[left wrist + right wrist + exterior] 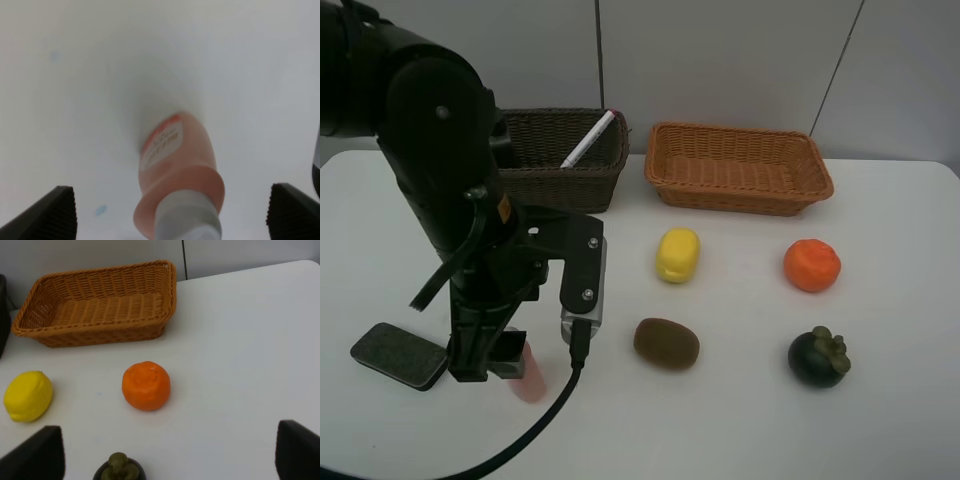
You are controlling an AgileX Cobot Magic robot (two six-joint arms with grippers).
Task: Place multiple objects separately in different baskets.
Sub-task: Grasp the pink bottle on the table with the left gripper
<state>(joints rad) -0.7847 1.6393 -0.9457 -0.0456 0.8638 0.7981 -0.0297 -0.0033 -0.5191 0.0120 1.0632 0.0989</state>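
- White tabletop (910, 430) set before a pale panelled wall (720, 60); all items listed below rest on it.
- Left gripper (172, 212): pointed down at the table, jaws spread wide. Its dark fingertips (55, 215) stand to either side of the bottle and clear of it; nothing is held.
- Right gripper (165, 455): seen in its own wrist view only, jaws spread wide, nothing held.
- Pink white-capped bottle (531, 380): standing upright on the table directly under the left gripper, cap up, partly hidden by the arm in the high view.
- Dark flat eraser block (398, 355): lying flat, just beside the left arm on its outer side.
- Brown kiwi (666, 343): near the left gripper, toward the middle of the table.
- Yellow lemon (678, 254): behind the kiwi, apart from it.
- Dark mangosteen (818, 357): on the right side, well apart from the kiwi.
- Orange (812, 265): behind the mangosteen, apart from it.
- Dark brown basket (560, 185): at the far edge, behind the left arm.
- White-pink marker (588, 139): inside the dark brown basket, leaning with one end at the rim.
- Light orange-tan basket (740, 190): at the far edge, beside the dark one and apart from it.
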